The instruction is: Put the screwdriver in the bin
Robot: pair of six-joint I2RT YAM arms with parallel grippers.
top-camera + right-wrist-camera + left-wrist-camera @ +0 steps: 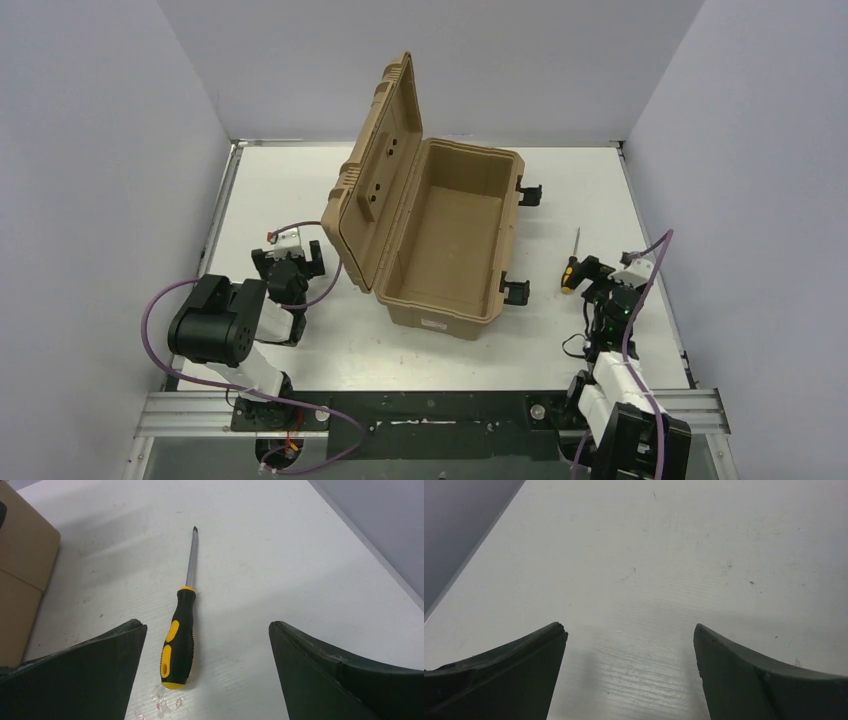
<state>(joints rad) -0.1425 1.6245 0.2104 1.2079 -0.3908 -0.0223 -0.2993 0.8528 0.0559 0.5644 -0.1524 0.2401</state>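
The screwdriver (572,262) lies flat on the white table to the right of the bin, its thin shaft pointing away from me and its black-and-yellow handle (179,640) nearest. My right gripper (207,630) hovers open just behind the handle, which lies between the fingers, closer to the left one; nothing touches it. The tan bin (450,235) stands mid-table with its ribbed lid (375,180) swung up to the left and its inside bare. My left gripper (630,630) is open over bare table left of the bin.
Black latches (528,192) stick out from the bin's right side toward the screwdriver. A corner of the bin's tan wall (20,570) shows at the left of the right wrist view. Grey walls enclose the table on three sides.
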